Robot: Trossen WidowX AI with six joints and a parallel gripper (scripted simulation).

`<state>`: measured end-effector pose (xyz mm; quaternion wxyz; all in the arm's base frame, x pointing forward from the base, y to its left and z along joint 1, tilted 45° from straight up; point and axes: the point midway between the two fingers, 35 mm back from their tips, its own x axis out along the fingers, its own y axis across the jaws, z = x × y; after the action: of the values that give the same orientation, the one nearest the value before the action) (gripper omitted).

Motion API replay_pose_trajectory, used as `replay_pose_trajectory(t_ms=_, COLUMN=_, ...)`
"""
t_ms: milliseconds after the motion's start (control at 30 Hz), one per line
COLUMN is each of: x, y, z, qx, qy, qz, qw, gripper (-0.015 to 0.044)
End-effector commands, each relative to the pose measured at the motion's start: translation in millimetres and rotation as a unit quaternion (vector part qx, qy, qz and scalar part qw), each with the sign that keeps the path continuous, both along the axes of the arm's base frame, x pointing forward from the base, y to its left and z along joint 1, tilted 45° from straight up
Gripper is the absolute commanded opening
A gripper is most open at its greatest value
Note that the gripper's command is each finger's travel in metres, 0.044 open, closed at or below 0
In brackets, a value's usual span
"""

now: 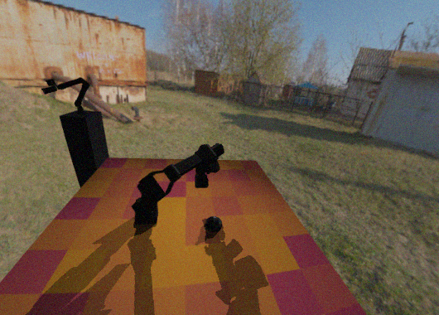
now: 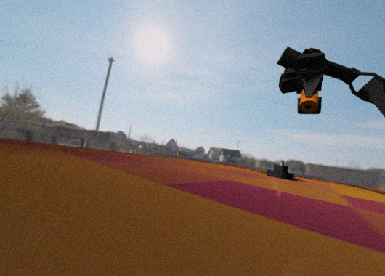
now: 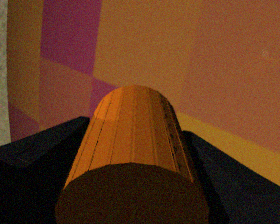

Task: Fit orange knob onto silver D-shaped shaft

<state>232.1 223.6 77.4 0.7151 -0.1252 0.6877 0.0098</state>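
Claw [image 2: 309, 102] clamped on orange knob [image 2: 309, 104], high above tabletop [image 2: 145, 223], pedestal [image 2: 280, 172] at 7 o'clock below.

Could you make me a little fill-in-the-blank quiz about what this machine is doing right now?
1. The gripper is shut on the ____ knob.
2. The knob hangs in the ____, well above the checkered table.
3. The dark round pedestal stands on the table with ____ fitted on it yet.

Missing words: orange; air; nothing
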Motion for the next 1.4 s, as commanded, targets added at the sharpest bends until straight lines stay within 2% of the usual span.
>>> replay_pose_trajectory(t_ms=0, x=1.8, y=-0.4, z=-5.5, qx=-0.037, qy=-0.011, qz=-0.001, qw=0.999, gripper=0.0)
replay_pose_trajectory(t_ms=767, x=7.7, y=-23.8, z=-52.1, qx=-0.279, qy=-0.059, qz=-0.007, qw=0.958, gripper=0.0)
replay_pose_trajectory(t_ms=1367, x=29.8, y=-68.5, z=-111.6, qx=-0.283, qy=-0.063, qz=-0.009, qw=0.957, gripper=0.0)
